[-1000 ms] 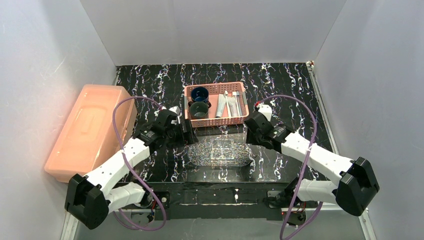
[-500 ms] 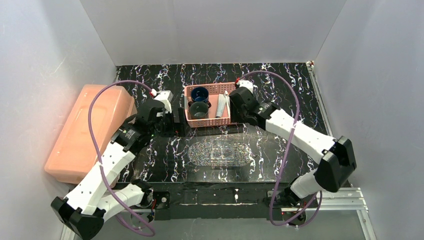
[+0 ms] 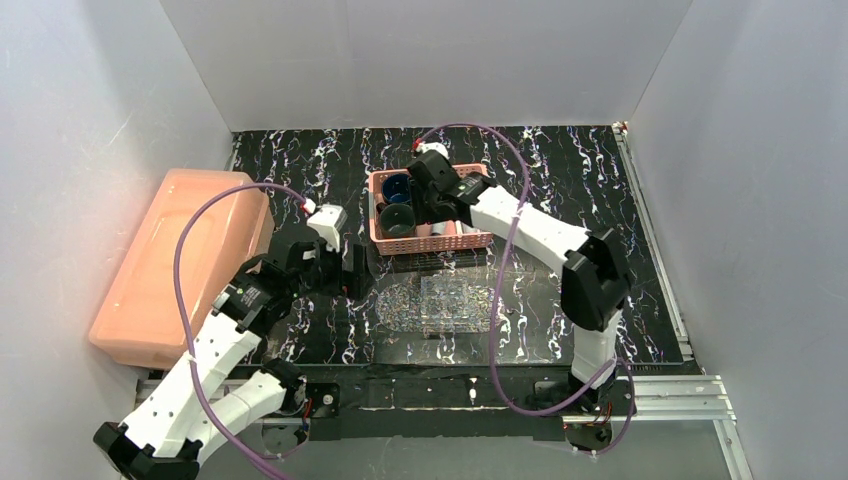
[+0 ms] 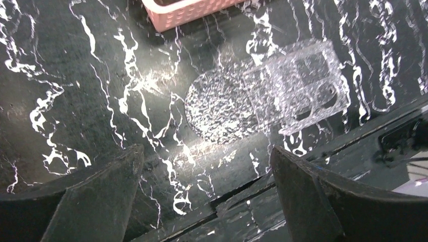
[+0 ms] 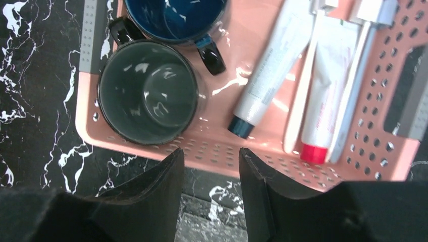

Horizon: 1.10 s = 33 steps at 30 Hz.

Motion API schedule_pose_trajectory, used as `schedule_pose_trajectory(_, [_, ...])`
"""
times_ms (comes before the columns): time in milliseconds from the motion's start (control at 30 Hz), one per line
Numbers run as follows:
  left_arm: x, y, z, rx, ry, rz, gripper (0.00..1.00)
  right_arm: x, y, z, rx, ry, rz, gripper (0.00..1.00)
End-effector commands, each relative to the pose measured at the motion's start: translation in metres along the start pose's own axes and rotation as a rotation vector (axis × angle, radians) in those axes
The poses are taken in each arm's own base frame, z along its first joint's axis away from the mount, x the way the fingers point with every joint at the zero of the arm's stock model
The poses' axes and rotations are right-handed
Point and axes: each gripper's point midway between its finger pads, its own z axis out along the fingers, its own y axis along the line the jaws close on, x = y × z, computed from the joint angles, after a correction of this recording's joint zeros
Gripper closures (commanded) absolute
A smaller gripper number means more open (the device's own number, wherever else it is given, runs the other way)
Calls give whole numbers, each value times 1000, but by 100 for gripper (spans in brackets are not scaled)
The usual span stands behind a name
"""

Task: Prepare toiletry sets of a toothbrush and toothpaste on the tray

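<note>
Right tool [image 5: 211, 154] hangs half-open, empty, over the basket [image 5: 383, 151]'s near rim. Left tool [image 4: 204, 151] gapes wide, empty, left of the tray [image 4: 303, 85]. The toothbrush [image 5: 301, 106] lies between two tubes [image 5: 267, 75]. Looks light, stiff, slick: pinch it mid-handle.

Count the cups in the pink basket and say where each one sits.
2. A dark grey cup sits in the near left corner of the pink basket; a blue cup sits right behind it. Part of the basket is covered or out of frame, so another may be hidden.
</note>
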Motion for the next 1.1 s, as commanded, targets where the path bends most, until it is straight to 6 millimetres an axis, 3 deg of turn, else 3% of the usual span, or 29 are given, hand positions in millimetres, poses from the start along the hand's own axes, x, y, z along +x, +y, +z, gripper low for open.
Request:
schedule_pose_trajectory(0, [13, -3, 7, 45, 4, 37, 4, -21, 19, 10, -33, -30, -38, 47])
schedule_pose_trajectory(367, [14, 4, 7, 14, -3, 44, 3, -18, 26, 56, 11, 9, -66, 47])
schedule_pose_trajectory(700, [14, 6, 8, 0, 0, 46, 2, -6, 26, 77, 36, 55, -91, 51])
schedule_pose_trajectory(867, [14, 7, 8, -7, 1, 47, 2, -1, 25, 82, 45, 70, -98, 58])
schedule_pose_trajectory(1067, [14, 7, 9, -7, 3, 47, 2, 2, 23, 86, 58, 88, -111, 75])
